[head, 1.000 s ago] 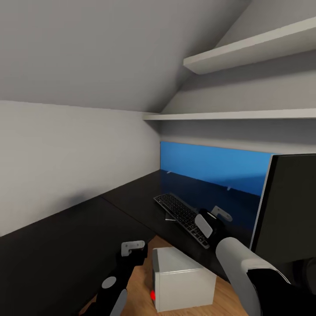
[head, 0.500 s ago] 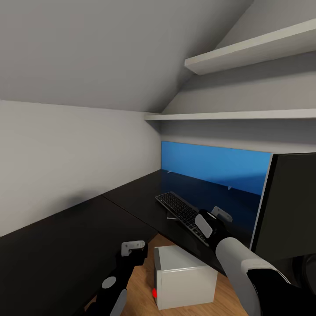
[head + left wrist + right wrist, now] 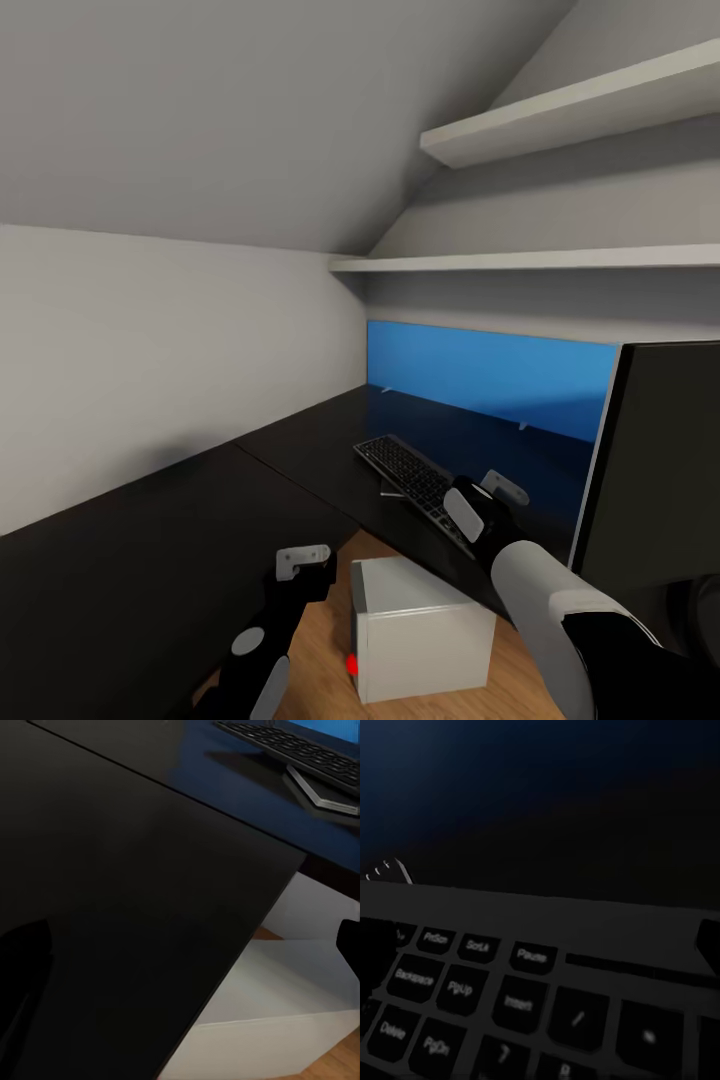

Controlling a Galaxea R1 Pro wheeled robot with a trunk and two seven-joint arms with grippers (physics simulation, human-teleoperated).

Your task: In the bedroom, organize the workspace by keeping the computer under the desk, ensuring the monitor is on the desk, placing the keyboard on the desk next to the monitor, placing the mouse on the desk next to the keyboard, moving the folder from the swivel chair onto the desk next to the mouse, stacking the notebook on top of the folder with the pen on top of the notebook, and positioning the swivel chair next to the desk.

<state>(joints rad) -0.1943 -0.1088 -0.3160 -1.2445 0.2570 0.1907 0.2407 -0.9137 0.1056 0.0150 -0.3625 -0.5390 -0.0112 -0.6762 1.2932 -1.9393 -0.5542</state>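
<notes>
From the head camera, the black keyboard (image 3: 415,490) lies on the glossy black desk (image 3: 150,560), running from centre toward 4 o'clock. The right hand (image 3: 492,497) sits over the keyboard's near end; whether it is spread or pinching cannot be told. The monitor (image 3: 655,460) stands at 3 o'clock. The left hand (image 3: 303,562) hovers at 6 o'clock by the desk edge, its state unclear. The grey computer (image 3: 420,640) rests on the wooden floor (image 3: 315,640) just beside it.
</notes>
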